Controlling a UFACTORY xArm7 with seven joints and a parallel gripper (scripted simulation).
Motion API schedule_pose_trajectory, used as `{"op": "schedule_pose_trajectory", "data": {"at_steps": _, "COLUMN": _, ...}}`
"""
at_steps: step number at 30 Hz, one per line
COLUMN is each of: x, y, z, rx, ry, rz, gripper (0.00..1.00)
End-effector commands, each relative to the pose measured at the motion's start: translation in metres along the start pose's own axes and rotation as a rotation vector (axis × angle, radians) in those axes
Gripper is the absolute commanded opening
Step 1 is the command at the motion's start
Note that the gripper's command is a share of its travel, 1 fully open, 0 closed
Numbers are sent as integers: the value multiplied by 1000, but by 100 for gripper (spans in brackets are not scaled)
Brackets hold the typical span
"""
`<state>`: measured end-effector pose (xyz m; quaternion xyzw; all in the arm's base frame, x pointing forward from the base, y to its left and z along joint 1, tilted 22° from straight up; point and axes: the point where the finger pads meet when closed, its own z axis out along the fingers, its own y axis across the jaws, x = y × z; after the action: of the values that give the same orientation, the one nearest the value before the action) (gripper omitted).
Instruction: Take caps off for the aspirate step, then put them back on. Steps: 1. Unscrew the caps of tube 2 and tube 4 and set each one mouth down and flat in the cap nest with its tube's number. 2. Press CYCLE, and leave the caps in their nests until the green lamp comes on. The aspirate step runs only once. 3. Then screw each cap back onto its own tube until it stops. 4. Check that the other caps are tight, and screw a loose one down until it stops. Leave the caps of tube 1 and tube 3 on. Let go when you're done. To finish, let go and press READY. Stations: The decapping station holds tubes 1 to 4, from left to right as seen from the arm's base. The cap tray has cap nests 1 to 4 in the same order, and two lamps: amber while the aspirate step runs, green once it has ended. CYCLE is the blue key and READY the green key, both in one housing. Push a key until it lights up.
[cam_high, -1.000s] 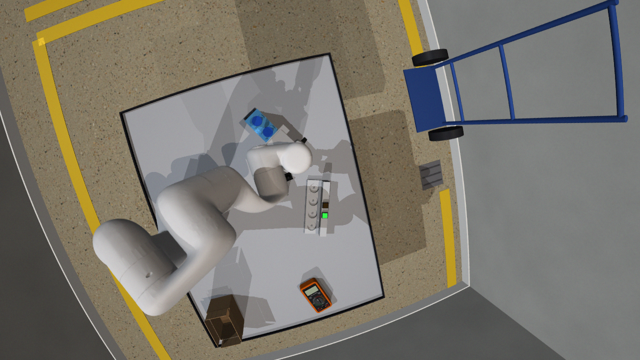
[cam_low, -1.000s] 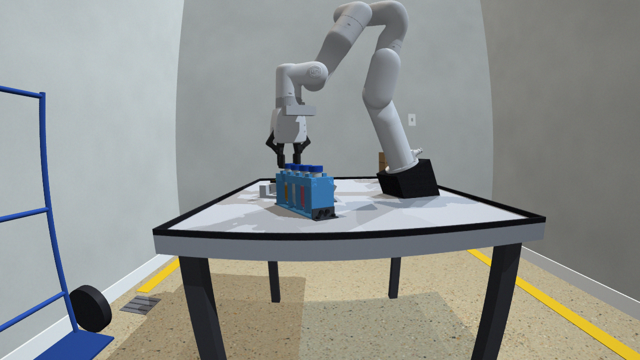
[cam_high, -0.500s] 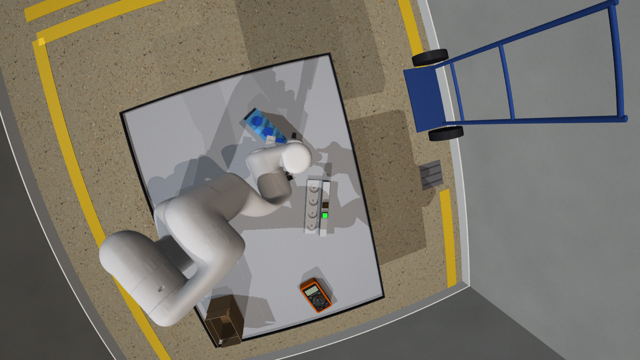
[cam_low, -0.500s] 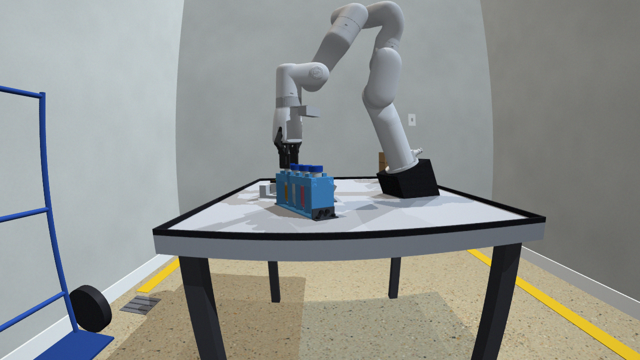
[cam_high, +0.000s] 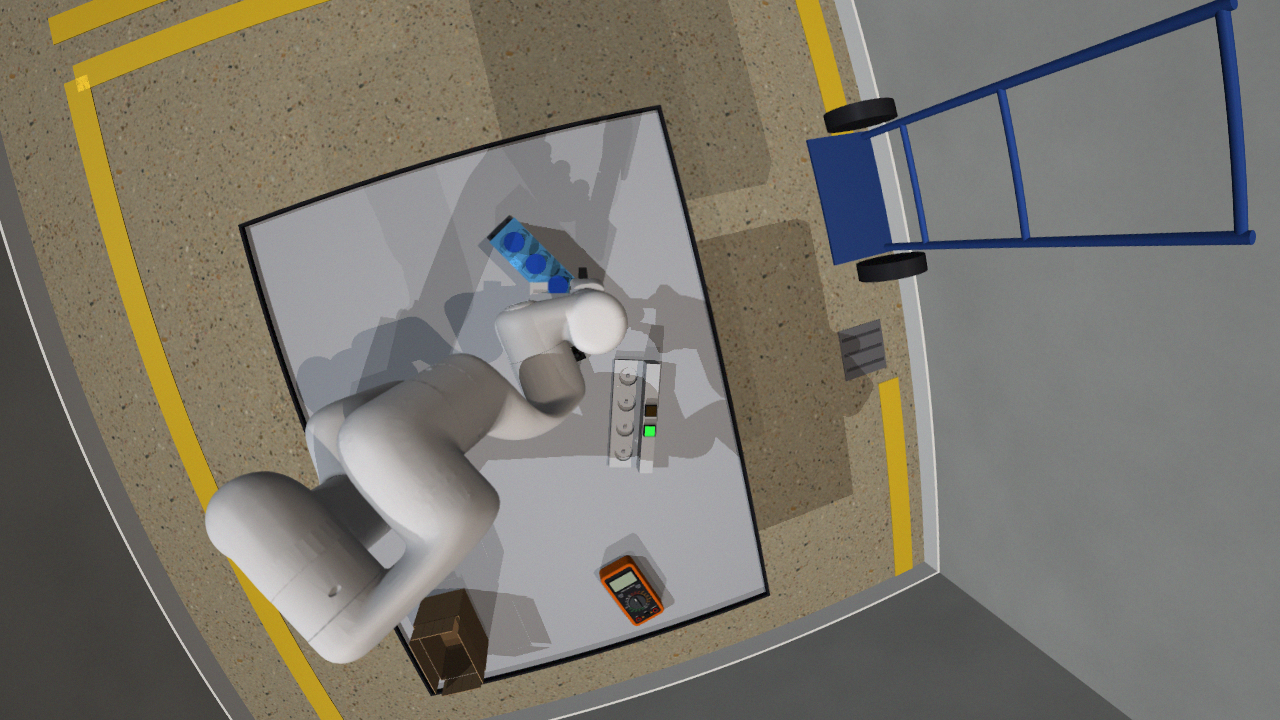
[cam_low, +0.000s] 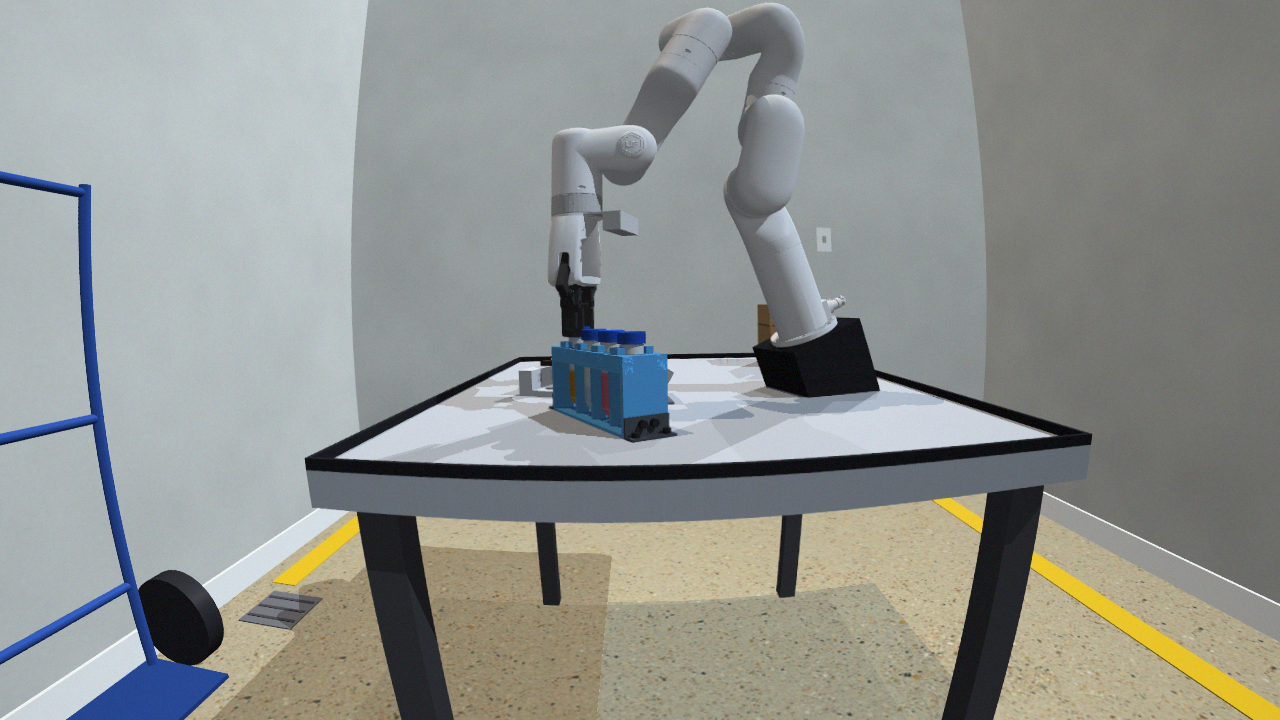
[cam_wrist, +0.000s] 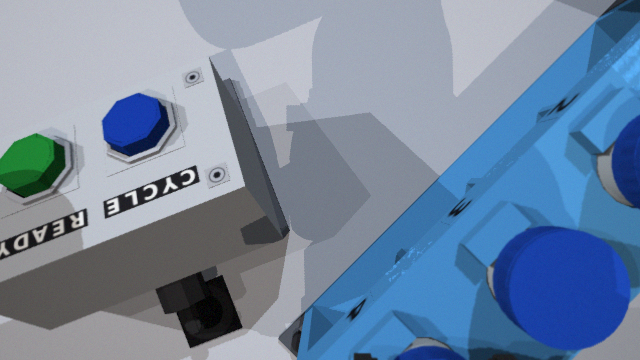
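The blue decapping station (cam_low: 610, 386) stands mid-table with blue-capped tubes. My gripper (cam_low: 577, 324) comes straight down on its left end in the exterior view and is shut on the cap of tube 4 (cam_wrist: 429, 353), which barely shows at the wrist view's bottom edge next to the mark 4. The caps of tube 3 (cam_wrist: 561, 286) and tube 2 (cam_wrist: 628, 161) sit on their tubes. The cap tray (cam_high: 626, 411) shows empty nests and a lit green lamp (cam_high: 649, 430). The key housing holds the blue CYCLE key (cam_wrist: 135, 124) and the green READY key (cam_wrist: 31, 164).
An orange multimeter (cam_high: 631, 589) lies near the table's edge. A cardboard box (cam_high: 450, 640) sits at the corner by the arm's base. A blue hand truck (cam_high: 1029, 179) stands off the table. The key housing (cam_low: 532, 378) sits just beyond the station.
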<state>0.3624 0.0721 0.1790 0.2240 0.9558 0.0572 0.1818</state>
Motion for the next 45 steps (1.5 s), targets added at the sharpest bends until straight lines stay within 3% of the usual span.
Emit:
{"op": "schedule_pose_trajectory", "data": {"at_steps": 1, "x": -1, "y": 1, "z": -1, "rx": -3, "ry": -2, "rz": -2, "gripper": 0}}
{"op": "schedule_pose_trajectory", "data": {"at_steps": 6, "x": -1, "y": 1, "z": -1, "rx": -3, "ry": -2, "rz": -2, "gripper": 0}}
{"op": "schedule_pose_trajectory", "data": {"at_steps": 14, "x": -1, "y": 1, "z": -1, "rx": -4, "ry": -1, "rz": 395, "gripper": 0}}
{"op": "schedule_pose_trajectory", "data": {"at_steps": 20, "x": -1, "y": 1, "z": 0, "rx": -5, "ry": 0, "rz": 550, "gripper": 0}}
{"op": "schedule_pose_trajectory", "data": {"at_steps": 45, "x": -1, "y": 1, "z": 1, "rx": -4, "ry": 1, "rz": 1569, "gripper": 0}}
